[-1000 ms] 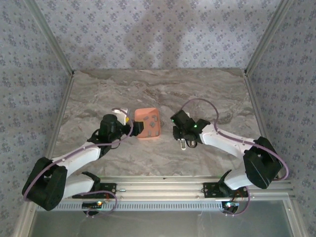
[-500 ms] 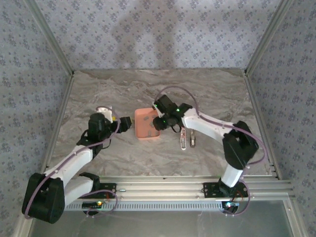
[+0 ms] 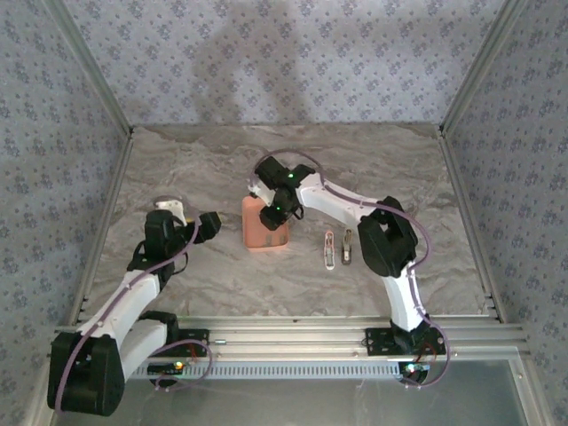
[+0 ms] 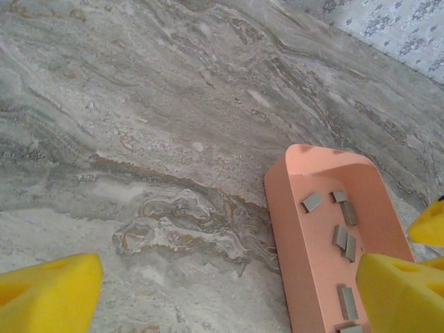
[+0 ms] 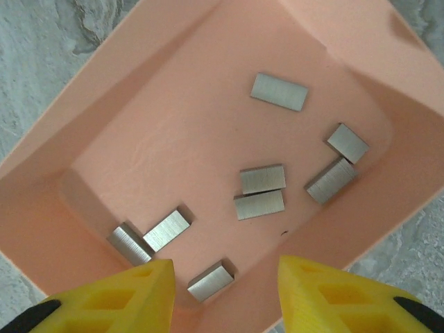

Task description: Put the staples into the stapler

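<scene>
I judge the staples (image 5: 262, 179) light, stiff, slippery: pinch one across its long sides; right fingers (image 5: 333, 295) half-parted, empty, left fingers (image 4: 48, 295) wide.

place: robot lab cell | evidence: patterned fabric walls (image 3: 284, 62), aluminium frame rail (image 3: 302, 330), marble-look tabletop (image 3: 204, 160)

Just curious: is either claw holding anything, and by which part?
Nothing. The right gripper hangs open above the staples; the left gripper is open, empty.
</scene>
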Tool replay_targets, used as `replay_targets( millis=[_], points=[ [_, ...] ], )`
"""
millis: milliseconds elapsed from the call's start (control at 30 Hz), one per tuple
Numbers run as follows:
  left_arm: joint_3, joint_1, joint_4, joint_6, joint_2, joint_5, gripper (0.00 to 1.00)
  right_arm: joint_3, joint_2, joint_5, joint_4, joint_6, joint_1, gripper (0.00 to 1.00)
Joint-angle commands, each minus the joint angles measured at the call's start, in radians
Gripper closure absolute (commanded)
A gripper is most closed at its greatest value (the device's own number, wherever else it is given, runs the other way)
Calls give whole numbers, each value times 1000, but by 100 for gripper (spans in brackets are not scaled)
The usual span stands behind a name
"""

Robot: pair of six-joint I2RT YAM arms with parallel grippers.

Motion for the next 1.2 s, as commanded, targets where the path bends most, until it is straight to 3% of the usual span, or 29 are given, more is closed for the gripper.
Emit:
replay_targets(
  millis=[0,567,1167],
  points=[
    [-15,13,-6,-11,-17,26,6,80,58,-5,-116,-66,2,56],
    [-28,38,-22,-3,-50,19,5,341,271,57,-219,-66,-1,53],
    [-49,41,-8,1,-59,-4,5,428,359,109,-260,-61,-5,54]
  ],
)
